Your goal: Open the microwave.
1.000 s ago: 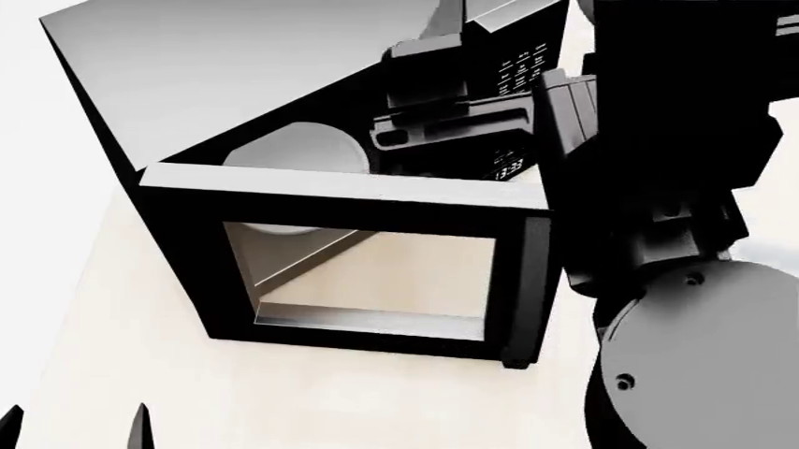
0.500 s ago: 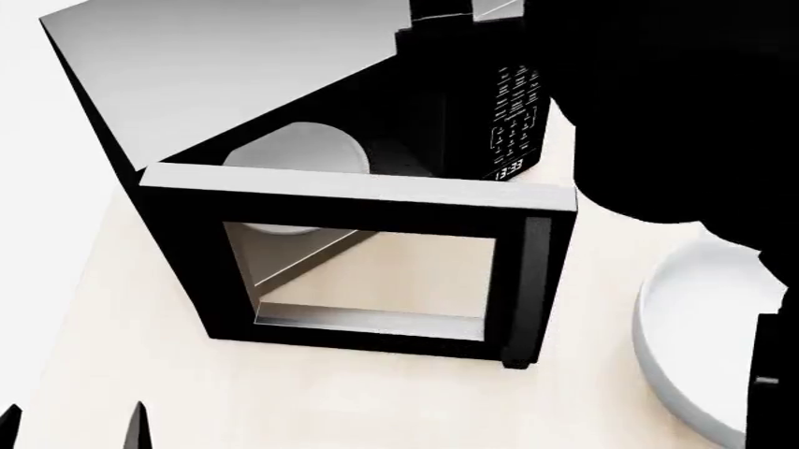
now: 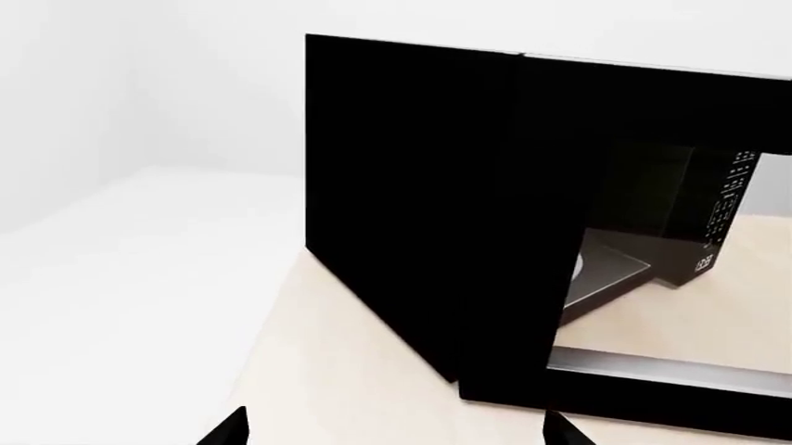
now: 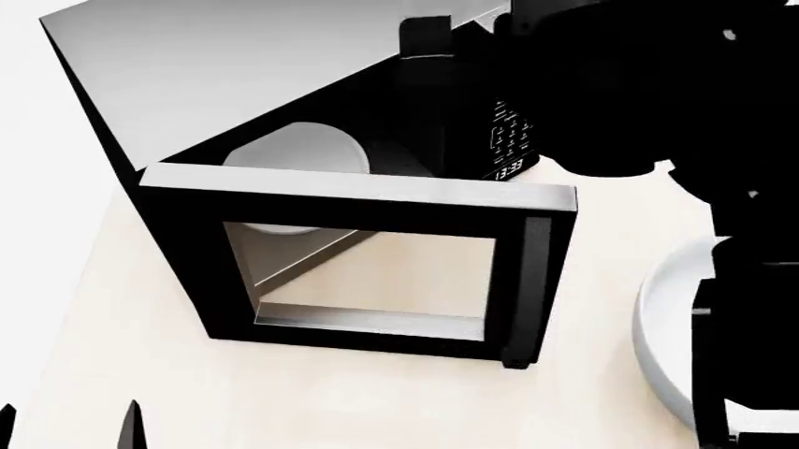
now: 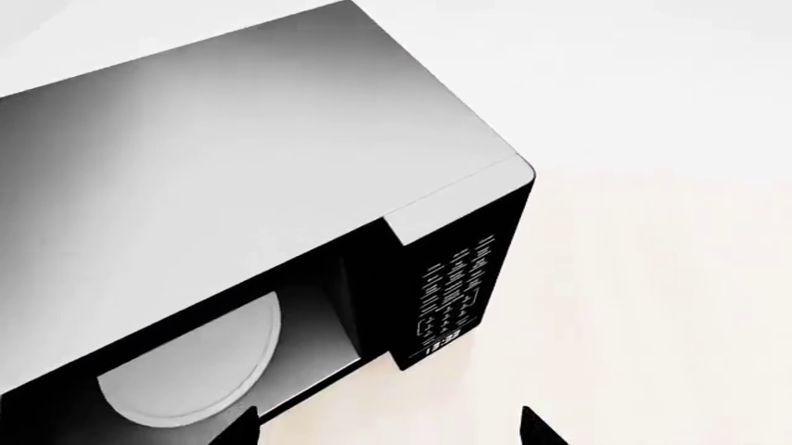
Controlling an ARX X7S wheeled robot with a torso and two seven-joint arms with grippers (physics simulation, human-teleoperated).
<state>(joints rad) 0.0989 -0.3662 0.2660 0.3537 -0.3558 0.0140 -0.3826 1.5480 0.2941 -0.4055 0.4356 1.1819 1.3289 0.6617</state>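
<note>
The microwave is a black box with a grey top, and its glass-windowed door is swung wide open toward me. Inside lies the white turntable plate; the button panel is partly hidden by my right arm. My right gripper hovers open and empty above the microwave, looking down on the panel and plate. My left gripper is open and empty, low over the table beside the microwave's black side wall and door. Its fingertips show at the lower left.
A white bowl sits on the beige table to the right of the open door, partly behind my right arm. The table's left edge runs close to the left gripper.
My right gripper has left the door's top edge by the panel, and the arm has moved farther from my head. The door stands as wide as before. The left gripper has barely moved.
</note>
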